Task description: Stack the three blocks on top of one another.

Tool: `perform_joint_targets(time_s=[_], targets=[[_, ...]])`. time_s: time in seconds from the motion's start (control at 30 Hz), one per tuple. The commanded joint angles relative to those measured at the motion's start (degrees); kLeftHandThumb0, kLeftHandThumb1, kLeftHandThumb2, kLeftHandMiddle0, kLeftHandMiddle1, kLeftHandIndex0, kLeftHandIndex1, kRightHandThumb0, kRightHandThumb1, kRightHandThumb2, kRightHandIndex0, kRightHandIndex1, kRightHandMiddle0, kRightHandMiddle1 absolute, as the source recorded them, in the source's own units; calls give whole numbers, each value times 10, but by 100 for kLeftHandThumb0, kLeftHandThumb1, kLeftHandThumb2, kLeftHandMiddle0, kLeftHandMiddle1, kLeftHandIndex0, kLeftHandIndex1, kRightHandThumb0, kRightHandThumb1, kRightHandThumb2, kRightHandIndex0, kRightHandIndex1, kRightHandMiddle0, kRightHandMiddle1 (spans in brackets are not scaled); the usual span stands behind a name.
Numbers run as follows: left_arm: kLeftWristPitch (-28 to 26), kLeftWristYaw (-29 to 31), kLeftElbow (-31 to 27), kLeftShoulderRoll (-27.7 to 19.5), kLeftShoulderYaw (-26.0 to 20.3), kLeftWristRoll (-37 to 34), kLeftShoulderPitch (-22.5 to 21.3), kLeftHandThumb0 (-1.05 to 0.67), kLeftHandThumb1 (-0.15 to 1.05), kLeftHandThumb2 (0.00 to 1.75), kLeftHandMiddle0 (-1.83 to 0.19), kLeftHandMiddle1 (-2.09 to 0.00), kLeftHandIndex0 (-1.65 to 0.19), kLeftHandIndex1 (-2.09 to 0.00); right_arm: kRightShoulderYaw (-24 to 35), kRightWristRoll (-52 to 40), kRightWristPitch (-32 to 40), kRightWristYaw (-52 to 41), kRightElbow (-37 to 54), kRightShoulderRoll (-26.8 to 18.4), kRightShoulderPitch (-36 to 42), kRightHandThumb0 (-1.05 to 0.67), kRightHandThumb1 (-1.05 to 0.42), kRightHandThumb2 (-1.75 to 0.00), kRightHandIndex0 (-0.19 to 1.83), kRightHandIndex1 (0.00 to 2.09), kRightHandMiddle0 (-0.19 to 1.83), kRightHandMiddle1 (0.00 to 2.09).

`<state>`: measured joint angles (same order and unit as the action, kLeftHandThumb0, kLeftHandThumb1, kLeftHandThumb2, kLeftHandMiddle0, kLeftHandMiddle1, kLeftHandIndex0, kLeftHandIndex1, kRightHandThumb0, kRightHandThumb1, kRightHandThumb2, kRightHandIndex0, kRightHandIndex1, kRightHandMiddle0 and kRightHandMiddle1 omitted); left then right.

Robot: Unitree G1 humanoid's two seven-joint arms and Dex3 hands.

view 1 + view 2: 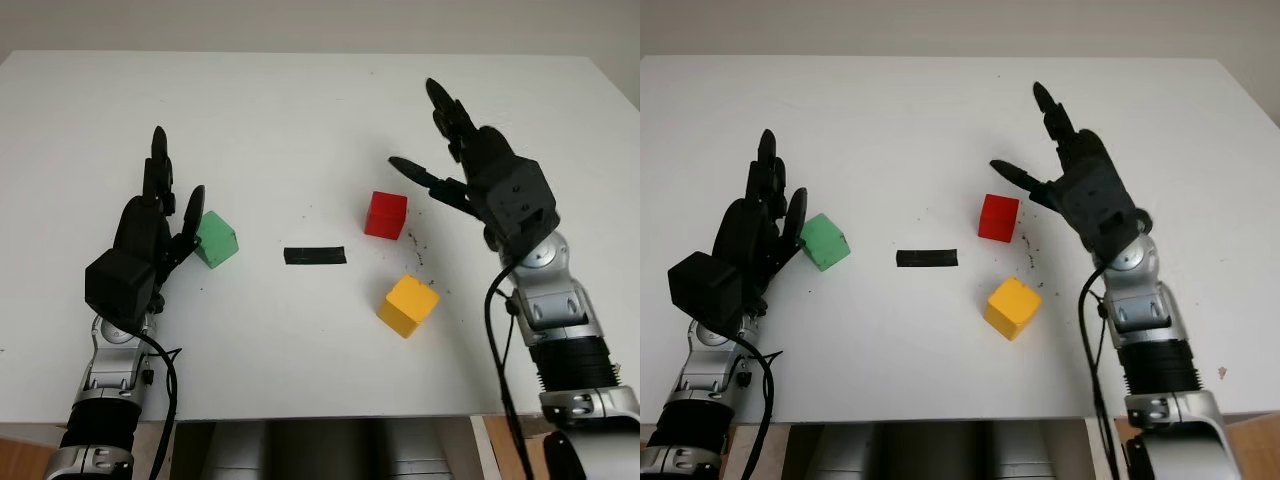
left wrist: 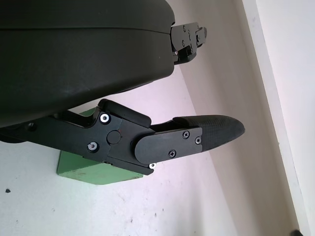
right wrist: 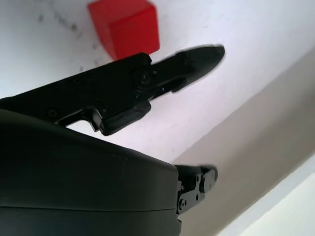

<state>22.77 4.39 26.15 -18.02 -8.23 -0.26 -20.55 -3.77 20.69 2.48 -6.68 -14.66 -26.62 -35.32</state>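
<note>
Left eye view shows your open right hand [image 1: 470, 170] poised beside the red block [image 1: 385, 214], left hand [image 1: 150, 235] open by the green block [image 1: 216, 239], both ready to grasp.

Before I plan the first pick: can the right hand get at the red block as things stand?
Probably yes. The right hand is open just beside the red block, with bare table between them. The yellow block sits nearer the robot, out of the way.
</note>
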Motion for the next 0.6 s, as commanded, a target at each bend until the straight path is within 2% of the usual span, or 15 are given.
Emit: perform_joint_targets(time_s=[0.0,0.3,0.57], targets=[[3,0,-8,0,-1,2,7,-67,105,57,18,-5,19,-5,-18,29,-6,-5,11,-22,-8,-67,-85,-3,21,16,35,25],[8,-8,-3,4,-1,6,4,-69,105,56,18,-5,18,-5,-69,120,-12,-34,14,-56,-14,-72,-82,-5,18,11,35,19],[10,-9,-4,6,-2,4,3,-69,105,55,19,-5,18,-5,-102,170,-25,-29,3,-58,-8,-71,-81,-5,17,8,37,15]])
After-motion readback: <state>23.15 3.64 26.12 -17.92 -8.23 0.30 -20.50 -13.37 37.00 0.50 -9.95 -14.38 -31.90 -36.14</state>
